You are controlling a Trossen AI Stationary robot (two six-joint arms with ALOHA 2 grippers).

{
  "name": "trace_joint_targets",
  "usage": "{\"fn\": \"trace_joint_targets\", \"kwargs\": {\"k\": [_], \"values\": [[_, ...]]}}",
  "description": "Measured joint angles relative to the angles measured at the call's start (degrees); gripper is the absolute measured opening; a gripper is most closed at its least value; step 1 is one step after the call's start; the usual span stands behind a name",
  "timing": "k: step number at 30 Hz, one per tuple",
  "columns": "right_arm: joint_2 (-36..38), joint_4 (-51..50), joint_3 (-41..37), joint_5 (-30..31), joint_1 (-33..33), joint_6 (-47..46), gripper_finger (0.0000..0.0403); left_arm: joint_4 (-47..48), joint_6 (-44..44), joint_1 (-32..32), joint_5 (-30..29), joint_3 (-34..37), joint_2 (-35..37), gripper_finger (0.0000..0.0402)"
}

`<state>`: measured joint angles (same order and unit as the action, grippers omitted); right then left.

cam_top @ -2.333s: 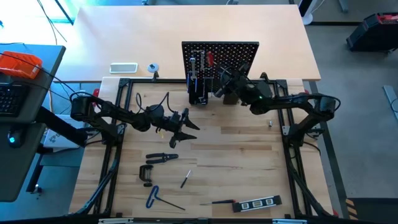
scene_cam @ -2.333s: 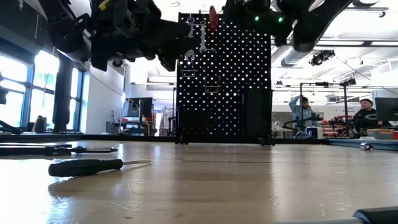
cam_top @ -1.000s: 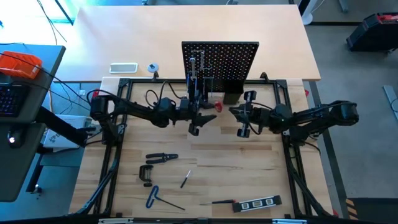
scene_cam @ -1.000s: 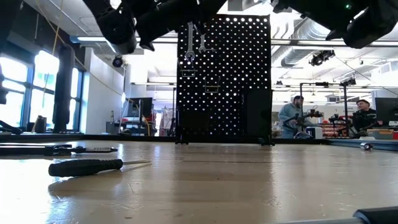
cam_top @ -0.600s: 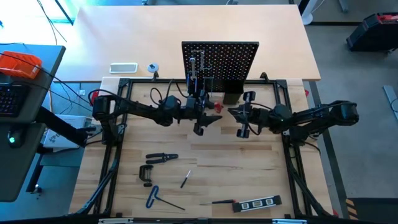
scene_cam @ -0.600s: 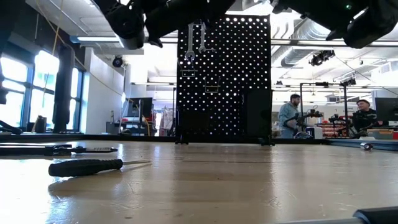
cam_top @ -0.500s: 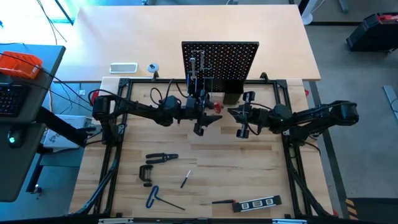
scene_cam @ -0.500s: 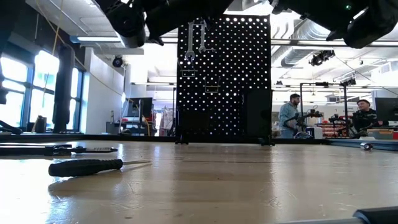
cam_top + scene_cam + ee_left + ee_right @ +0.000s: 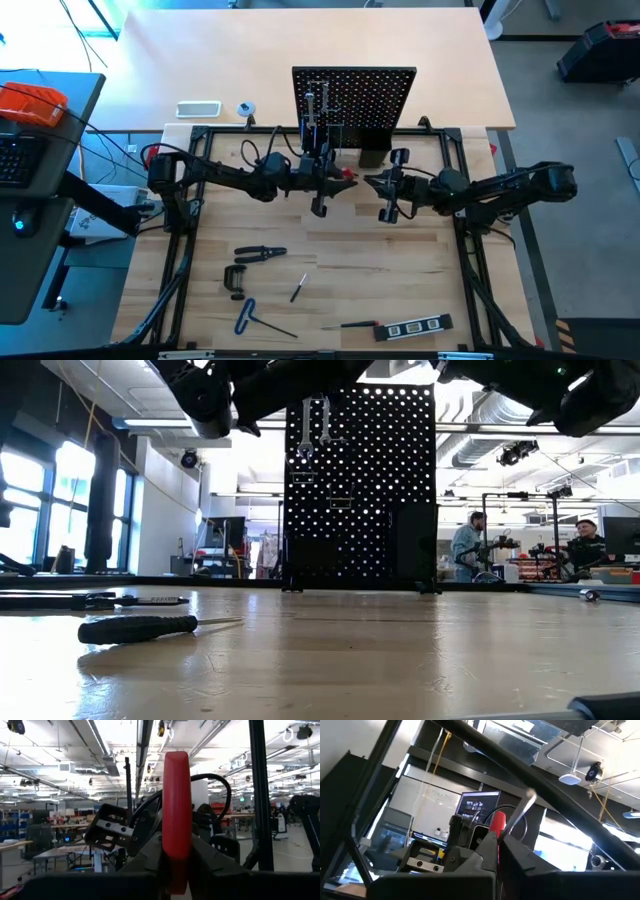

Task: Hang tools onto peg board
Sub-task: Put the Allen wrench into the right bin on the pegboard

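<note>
A red-handled screwdriver (image 9: 347, 175) hangs in the air in front of the peg board (image 9: 355, 95), between my two grippers. My left gripper (image 9: 330, 182) comes from the table's left and is shut on the red handle (image 9: 176, 810). My right gripper (image 9: 375, 183) comes from the right and is shut at the tool's other end, where a thin silver shaft (image 9: 519, 817) shows past its fingertips. Two silver wrenches (image 9: 305, 425) hang by their upper ends from the board. My left gripper pinches the red handle between its two fingers (image 9: 150, 857), low on its visible length (image 9: 176, 865). The handle stands upright in the wrist view, clear of the table. My right gripper (image 9: 500, 847) is shut on the screwdriver by its silver shaft; its own fingers hide the exact spot. The red handle (image 9: 497, 822) points away toward my left gripper.
On the table's near half lie black-handled pliers (image 9: 260, 253), a black C-clamp (image 9: 235, 280), a blue-handled hex key (image 9: 248, 316), a small screwdriver (image 9: 298, 289) and a level (image 9: 415, 327). Black holder boxes (image 9: 320, 150) stand at the board's base. People sit in the room beyond.
My left gripper stood open away from the red handle and has moved up to it and shut on it. My right gripper has moved away from the board toward the table's near side and a little down, holding the screwdriver in front of the peg board.
</note>
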<state>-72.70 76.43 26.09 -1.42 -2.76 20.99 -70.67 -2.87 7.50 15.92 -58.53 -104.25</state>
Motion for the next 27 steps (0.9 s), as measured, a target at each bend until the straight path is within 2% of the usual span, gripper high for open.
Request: {"fn": "trace_joint_targets", "kwargs": {"k": [5, 8, 13, 17, 22, 27], "values": [[0.87, -3.41, 0.09, 3.07, 1.09, 0.44, 0.0000, 0.66, 1.06, 0.05, 0.63, 1.36, 1.68, 0.0041], [2.39, -8.05, 0.09, 7.22, 1.84, 0.53, 0.0010, 5.37, 2.81, 0.50, 0.75, 2.12, 4.04, 0.0041], [6.31, -21.05, -0.02, 18.78, 3.99, 0.25, 0.0059, 23.28, 10.02, -0.05, 1.19, 2.03, 10.59, 0.0041], [9.82, -33.30, -0.02, 24.42, 5.65, -4.04, 0.0107, 39.69, 15.16, -0.34, -1.26, 1.73, 16.25, 0.0041], [13.34, -46.99, -0.02, 25.38, 6.53, -12.61, 0.0143, 59.03, 18.61, -0.30, -6.67, -0.55, 21.47, 0.0041], [14.00, -54.88, 0.31, 25.36, 8.06, -17.93, 0.0149, 66.45, 19.77, -0.45, -10.88, -1.11, 23.98, 0.0041]]}}
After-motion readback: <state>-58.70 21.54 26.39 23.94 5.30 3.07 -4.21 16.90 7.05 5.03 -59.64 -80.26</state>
